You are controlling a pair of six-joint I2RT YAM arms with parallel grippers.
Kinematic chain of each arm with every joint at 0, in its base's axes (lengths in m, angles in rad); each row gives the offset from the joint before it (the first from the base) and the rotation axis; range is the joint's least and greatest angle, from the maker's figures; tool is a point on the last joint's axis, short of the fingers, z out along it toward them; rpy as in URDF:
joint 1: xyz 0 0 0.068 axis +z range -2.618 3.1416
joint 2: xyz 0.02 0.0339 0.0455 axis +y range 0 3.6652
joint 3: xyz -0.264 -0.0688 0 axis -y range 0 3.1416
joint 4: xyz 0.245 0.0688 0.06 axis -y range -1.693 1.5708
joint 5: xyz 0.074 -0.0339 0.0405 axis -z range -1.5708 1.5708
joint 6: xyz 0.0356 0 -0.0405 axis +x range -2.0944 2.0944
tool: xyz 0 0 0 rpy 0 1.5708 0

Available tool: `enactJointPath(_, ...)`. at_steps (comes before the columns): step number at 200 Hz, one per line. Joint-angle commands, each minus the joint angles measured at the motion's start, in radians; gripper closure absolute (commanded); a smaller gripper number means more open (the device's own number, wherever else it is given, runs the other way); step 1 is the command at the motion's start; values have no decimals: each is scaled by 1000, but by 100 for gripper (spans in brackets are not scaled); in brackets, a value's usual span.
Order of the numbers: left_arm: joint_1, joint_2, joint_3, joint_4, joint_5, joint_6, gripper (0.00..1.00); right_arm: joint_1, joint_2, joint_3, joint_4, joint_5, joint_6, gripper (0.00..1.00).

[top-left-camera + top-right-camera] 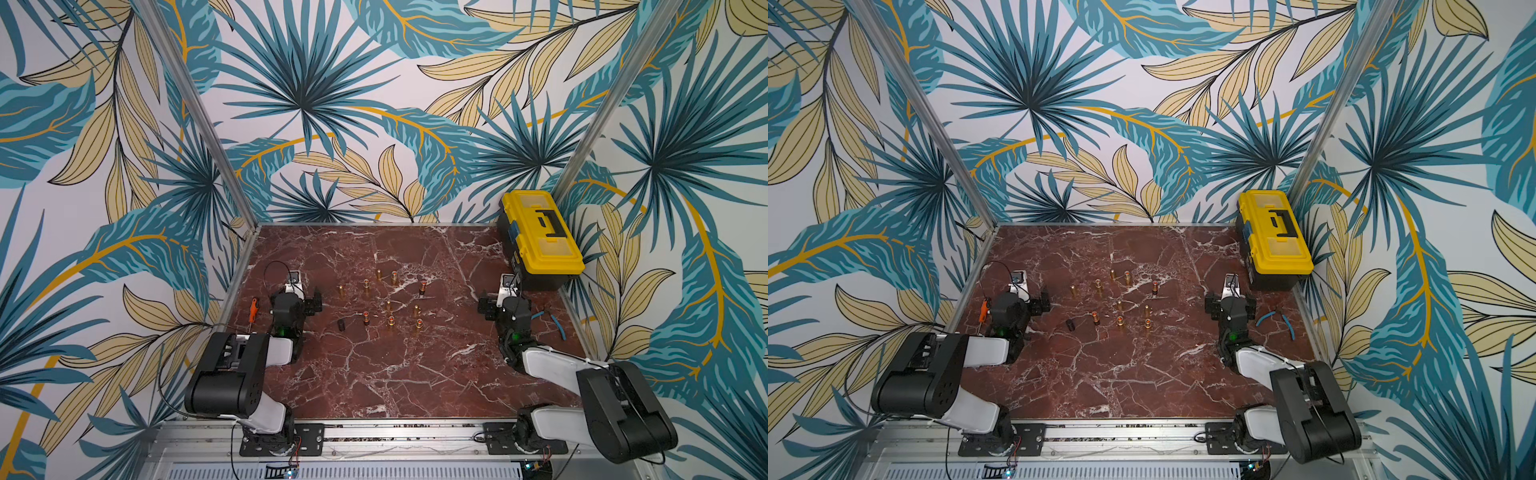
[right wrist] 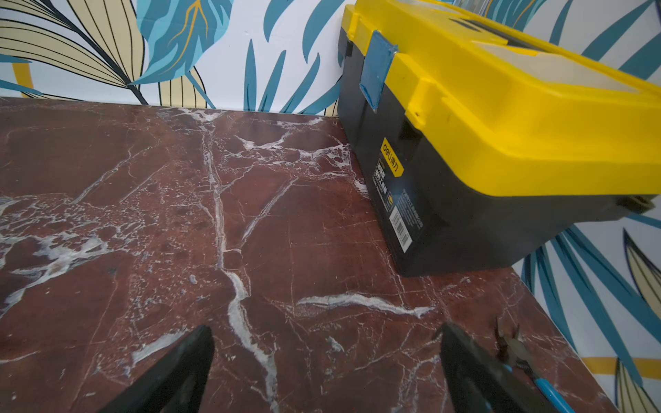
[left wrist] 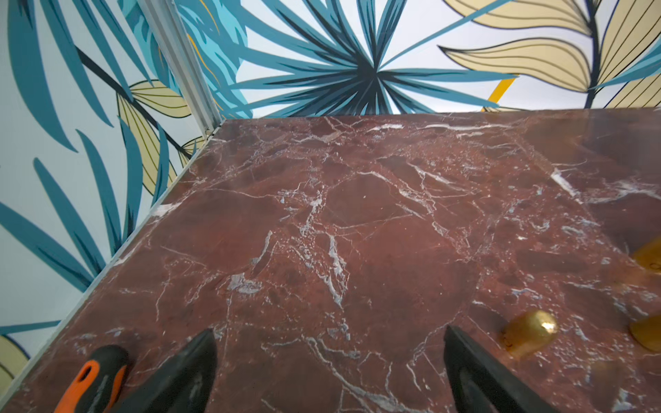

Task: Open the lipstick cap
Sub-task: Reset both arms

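Both my pincers are released and hold nothing. My left gripper (image 3: 329,334) hangs over bare marble near the table's left edge, just beside an orange-handled screwdriver (image 3: 91,379). My right gripper (image 2: 326,330) hangs near the right edge, just beside blue-handled pliers (image 2: 518,354). A yellow-lidded toolbox (image 1: 540,237) fills the far right corner. Between my arms, in both top views, 10 gold lipsticks (image 1: 388,306) stand upright mid-table, touching neither gripper, with a small black cylinder (image 1: 341,325) lying near them. The dark red marble table (image 1: 374,382) is bare across its near half. Leaf-patterned walls (image 1: 311,104) close 3 sides.
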Motion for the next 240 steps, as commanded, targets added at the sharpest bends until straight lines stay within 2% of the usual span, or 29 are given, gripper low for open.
enactJointPath(1, 37, 15, 14, 57, 97, -22, 0, -41, 71, 44, 84, -136, 24, 0)
enactJointPath(23, 44, 17, 15, 58, 108, -28, 0, -81, 131, 53, 105, -192, 52, 0)
enactJointPath(50, 42, 19, 15, 60, 146, -2, 1, -87, 132, 57, 100, -225, 45, 1)
enactJointPath(240, 43, 19, 15, 60, 148, -3, 0, -87, 129, 59, 92, -218, 47, 0)
